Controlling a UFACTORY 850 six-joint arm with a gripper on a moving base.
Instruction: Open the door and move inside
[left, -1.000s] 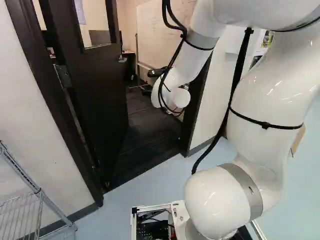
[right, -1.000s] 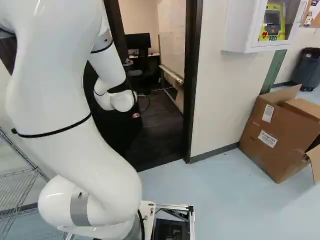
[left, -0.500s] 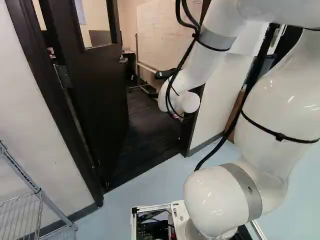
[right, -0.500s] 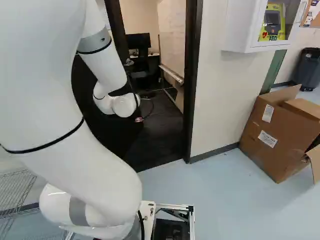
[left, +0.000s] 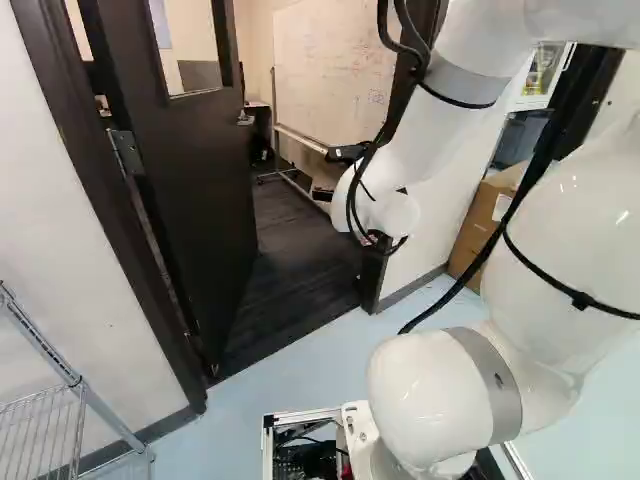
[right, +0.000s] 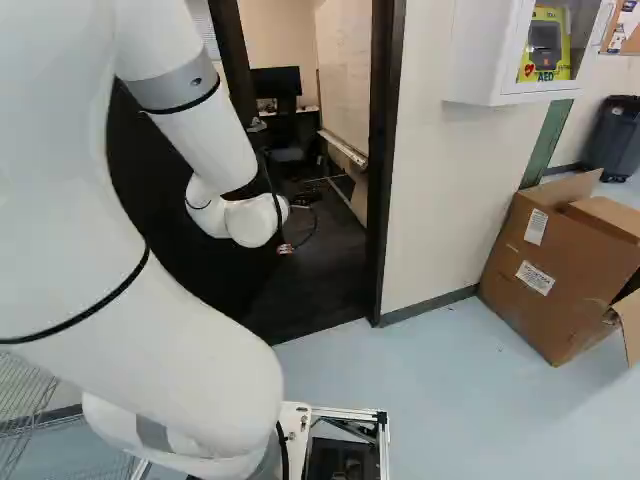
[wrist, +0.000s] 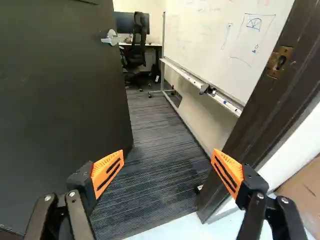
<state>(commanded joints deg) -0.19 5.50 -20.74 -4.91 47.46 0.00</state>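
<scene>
Our gripper faces the doorway with nothing held. In the wrist view, the gripper has its two fingers spread wide apart, their orange pads well clear of each other. The door stands open to the left of our gripper, and its silver lever handle sits ahead and to the left, untouched. To our gripper's right rises the dark door frame, with a brass strike plate set in it. Between door and frame, we see the dark carpet running ahead into the room. A whiteboard stands ahead and to the right of our gripper; farther ahead are an office chair and a monitor. We also see an open cardboard box, outside the doorway, right of our gripper.
</scene>
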